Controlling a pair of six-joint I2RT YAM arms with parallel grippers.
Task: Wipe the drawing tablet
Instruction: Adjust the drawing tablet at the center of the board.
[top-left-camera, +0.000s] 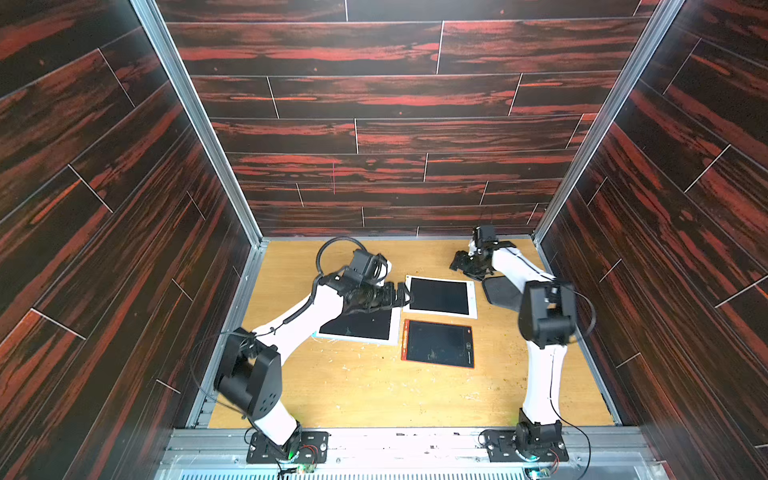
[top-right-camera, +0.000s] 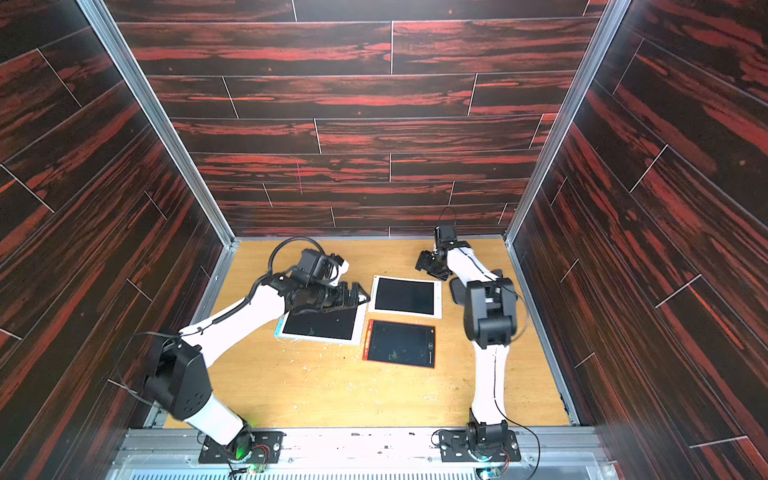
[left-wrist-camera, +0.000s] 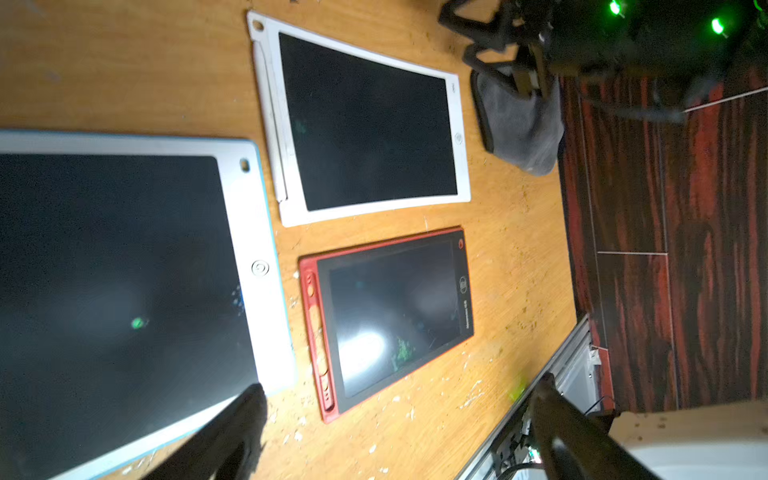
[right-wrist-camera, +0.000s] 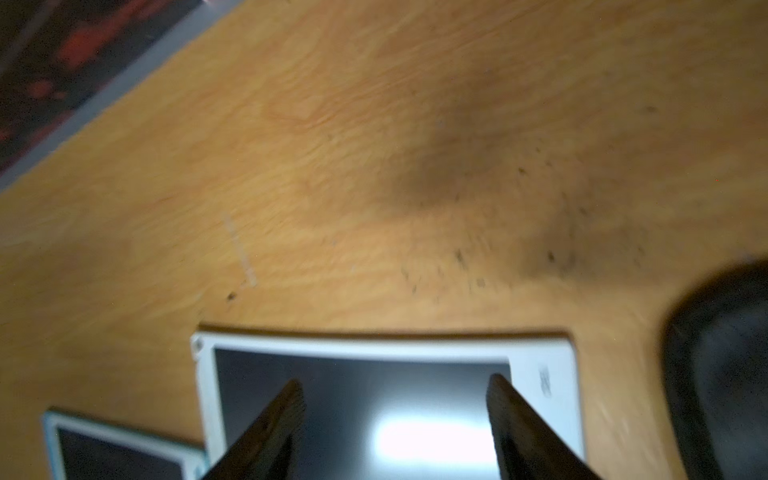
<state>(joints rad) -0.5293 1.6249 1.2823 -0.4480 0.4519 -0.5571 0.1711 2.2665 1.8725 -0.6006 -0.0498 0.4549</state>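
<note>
1. A light wooden table (top-left-camera: 374, 386), flecked with pale scratches and crumbs, is filling the lower middle of both top views. Dark panelled walls (top-left-camera: 374, 124) with red wood-grain streaks are closing it in on three sides, and grey metal posts (top-left-camera: 195, 120) are running up the corners.
2. The left gripper (top-left-camera: 401, 295) is hanging just left of frame centre, over the far right corner of the blue-edged tablet (top-left-camera: 361, 326). Its fingers (left-wrist-camera: 232, 432) are spreading wide with nothing between them. Whether a fingertip is grazing the tablet's rim is hard to say from these angles.
3. The right gripper (top-left-camera: 457, 264) is hovering right of centre, beyond the far right corner of the white-framed tablet (top-left-camera: 440, 296). Its fingers (right-wrist-camera: 286, 411) are standing moderately apart and gripping nothing.
4. A dark grey cloth (top-left-camera: 500, 293) is lying flat on the table just right of the white-framed tablet, partly hidden by the right arm and apart from both grippers.
5. Three drawing tablets are lying flat at mid-table, close together without overlapping.
   - The white-framed tablet is sitting at centre, its black screen looking almost clean.
   - The blue-edged tablet is lying to its lower left, partly under the left arm. The left wrist view is showing a green speck and small bluish marks on its screen (left-wrist-camera: 116, 270).
   - The red-framed tablet (top-left-camera: 438, 344) is lying directly below the white-framed one. Greenish scribbles are showing near one end of its screen (left-wrist-camera: 390, 320).
</note>
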